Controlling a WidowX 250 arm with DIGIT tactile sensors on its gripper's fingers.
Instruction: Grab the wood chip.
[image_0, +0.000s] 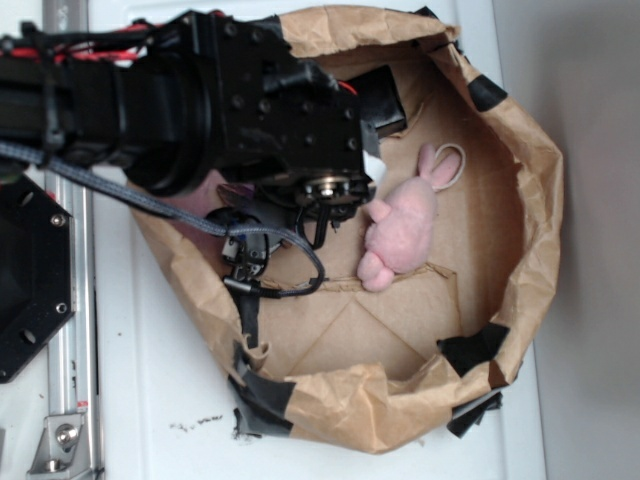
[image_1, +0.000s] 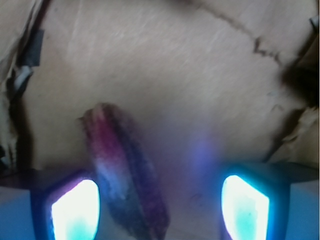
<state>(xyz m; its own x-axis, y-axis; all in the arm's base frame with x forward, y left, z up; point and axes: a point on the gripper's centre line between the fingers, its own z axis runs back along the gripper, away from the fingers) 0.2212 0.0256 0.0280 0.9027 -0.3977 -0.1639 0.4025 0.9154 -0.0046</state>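
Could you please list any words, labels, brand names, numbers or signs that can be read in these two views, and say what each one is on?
None: no readable text shows in either view.
The paper bag, plush bunny, black tape patches and wood chip carry no print.
The robot arm shows no legible marking.

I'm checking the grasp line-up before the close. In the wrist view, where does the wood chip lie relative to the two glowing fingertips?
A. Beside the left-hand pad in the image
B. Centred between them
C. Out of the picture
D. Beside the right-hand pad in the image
A: the wood chip runs down next to the left-hand glowing pad, while the gripper is open and the right-hand pad has bare paper around it.
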